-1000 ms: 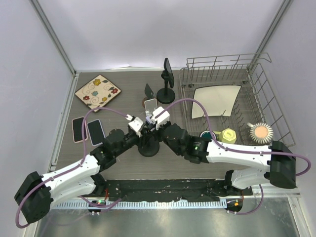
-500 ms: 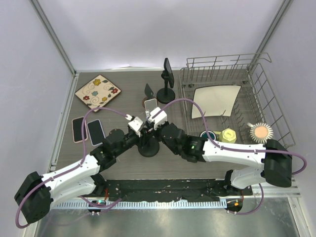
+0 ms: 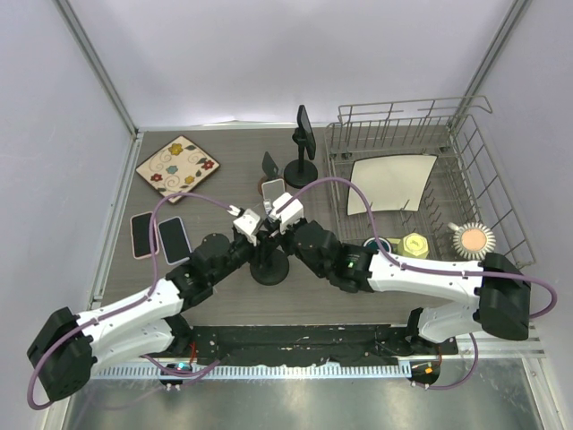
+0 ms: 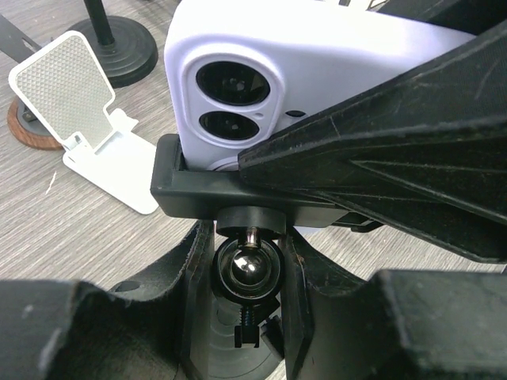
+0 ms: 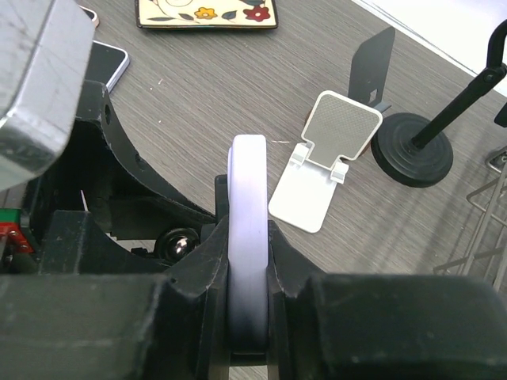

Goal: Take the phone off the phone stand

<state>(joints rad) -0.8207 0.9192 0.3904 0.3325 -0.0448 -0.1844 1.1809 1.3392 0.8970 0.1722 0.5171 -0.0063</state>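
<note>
Phone [image 5: 248, 182] sits upright in the phone stand [image 4: 181, 190]; right gripper [image 5: 248, 273] pinches its front and back to lift, left gripper [image 4: 245, 273] clamps the stand's neck to steady it.

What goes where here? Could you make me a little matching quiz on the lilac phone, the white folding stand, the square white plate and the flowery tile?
Things:
1. lilac phone
2. white folding stand
3. square white plate
4. flowery tile

Places:
A. inside the wire dish rack
B. far left corner of the table
C. pinched front and back by the right end effector, sitting in the black stand
D. standing empty on the table, holding nothing

Pairs: 1-C, 2-D, 3-A, 4-B
</note>
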